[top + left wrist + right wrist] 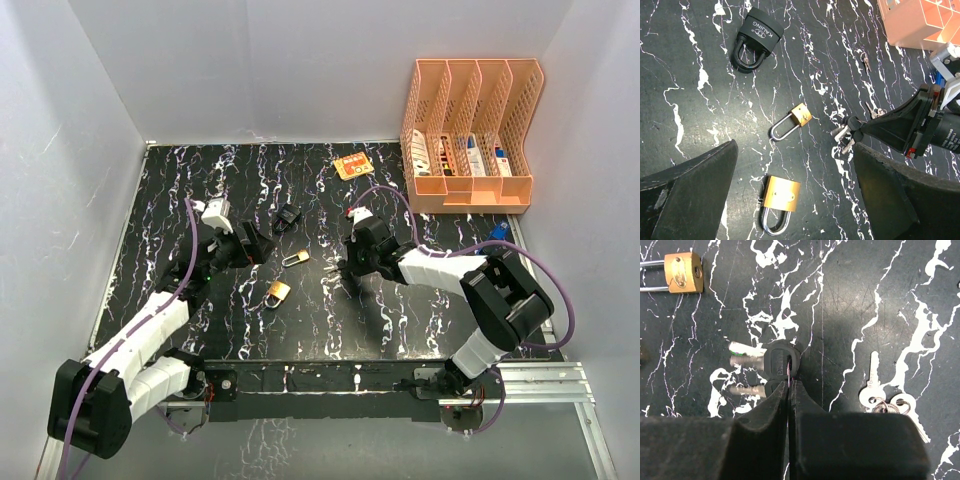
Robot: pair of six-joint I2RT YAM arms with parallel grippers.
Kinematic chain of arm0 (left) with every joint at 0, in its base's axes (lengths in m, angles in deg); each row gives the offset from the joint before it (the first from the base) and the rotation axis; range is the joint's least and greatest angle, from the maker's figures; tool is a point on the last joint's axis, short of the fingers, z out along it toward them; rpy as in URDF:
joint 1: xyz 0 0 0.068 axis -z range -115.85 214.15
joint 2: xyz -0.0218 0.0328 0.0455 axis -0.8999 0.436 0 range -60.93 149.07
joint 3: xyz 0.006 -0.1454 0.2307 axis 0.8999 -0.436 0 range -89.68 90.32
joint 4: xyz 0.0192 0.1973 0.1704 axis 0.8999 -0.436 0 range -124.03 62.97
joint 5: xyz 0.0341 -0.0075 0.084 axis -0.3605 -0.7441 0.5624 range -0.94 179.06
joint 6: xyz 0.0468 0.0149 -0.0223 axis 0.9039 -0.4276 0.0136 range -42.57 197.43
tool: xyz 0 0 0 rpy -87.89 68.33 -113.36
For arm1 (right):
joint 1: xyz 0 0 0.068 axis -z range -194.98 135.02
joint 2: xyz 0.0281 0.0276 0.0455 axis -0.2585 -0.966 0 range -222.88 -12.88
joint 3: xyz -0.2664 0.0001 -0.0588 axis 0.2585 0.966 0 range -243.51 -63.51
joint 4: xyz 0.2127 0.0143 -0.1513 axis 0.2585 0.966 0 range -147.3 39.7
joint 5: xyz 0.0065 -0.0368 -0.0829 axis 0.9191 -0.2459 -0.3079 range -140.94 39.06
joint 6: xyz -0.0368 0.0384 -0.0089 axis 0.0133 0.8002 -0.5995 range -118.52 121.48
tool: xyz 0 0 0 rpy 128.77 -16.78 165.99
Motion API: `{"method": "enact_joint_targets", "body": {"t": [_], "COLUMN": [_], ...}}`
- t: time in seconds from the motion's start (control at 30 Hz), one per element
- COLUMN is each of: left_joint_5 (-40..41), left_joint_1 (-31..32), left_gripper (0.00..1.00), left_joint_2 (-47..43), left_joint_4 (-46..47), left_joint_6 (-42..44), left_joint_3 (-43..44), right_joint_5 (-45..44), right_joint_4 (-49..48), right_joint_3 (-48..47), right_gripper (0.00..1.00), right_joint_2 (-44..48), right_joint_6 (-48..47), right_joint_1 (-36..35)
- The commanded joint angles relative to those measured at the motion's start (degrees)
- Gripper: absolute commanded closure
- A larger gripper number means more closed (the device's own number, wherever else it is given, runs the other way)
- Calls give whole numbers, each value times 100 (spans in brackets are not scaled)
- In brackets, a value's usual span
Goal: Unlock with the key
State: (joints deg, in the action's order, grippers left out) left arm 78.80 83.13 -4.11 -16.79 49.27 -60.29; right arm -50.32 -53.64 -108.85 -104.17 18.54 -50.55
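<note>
My right gripper [790,382] is shut on the thin ring of a pair of black-headed keys [780,360], whose silver blades point left and lie low over the table. In the top view the right gripper [345,268] sits mid-table. My left gripper [795,147] is open and empty, hovering behind and left of a brass padlock [781,192], which also shows in the top view [277,293]. A smaller brass padlock [801,115] lies between the grippers. A black padlock [757,35] lies farther back. The held keys [842,135] show at the right gripper's tip in the left wrist view.
A loose bunch of silver keys [880,395] lies right of the right gripper. An orange file organizer [470,130] stands at the back right, an orange card [352,165] beside it. A blue object [498,233] lies at the right edge.
</note>
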Motion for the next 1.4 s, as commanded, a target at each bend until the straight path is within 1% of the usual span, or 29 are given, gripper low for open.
{"method": "enact_joint_targets", "body": {"t": [0.0, 0.27, 0.47, 0.73, 0.87, 1.03, 1.17, 1.37], "left_joint_5": [52, -112, -153, -152, -181, -196, -29, 50], "left_joint_1": [68, 322, 706, 1208, 1431, 1718, 1943, 2110], "left_gripper": [2, 2, 2, 2, 2, 5, 7, 9], "left_joint_2": [-6, 166, 528, 794, 866, 1007, 1108, 1249], "left_joint_4": [43, 403, 753, 1488, 1789, 1923, 1885, 1873], "left_joint_6": [65, 133, 264, 348, 413, 520, 643, 715], "left_joint_3": [234, 185, 242, 159, 127, 205, 297, 399], "right_joint_5": [-25, -60, 16, 316, 417, 456, 449, 462], "right_joint_4": [-322, -347, -147, -49, 95, 186, 218, 240], "right_joint_3": [-219, -17, 17, 69, 22, 8, 8, 37], "right_gripper": [100, 100, 100, 100, 100, 100, 100, 100], "right_joint_2": [185, 1086, 1950, 2911, 3078, 3116, 3149, 3235], "right_joint_6": [-93, -261, -336, -354, -401, -425, -445, -499], "right_joint_1": [-18, -28, -49, -69, -66, -76, -79, -76]}}
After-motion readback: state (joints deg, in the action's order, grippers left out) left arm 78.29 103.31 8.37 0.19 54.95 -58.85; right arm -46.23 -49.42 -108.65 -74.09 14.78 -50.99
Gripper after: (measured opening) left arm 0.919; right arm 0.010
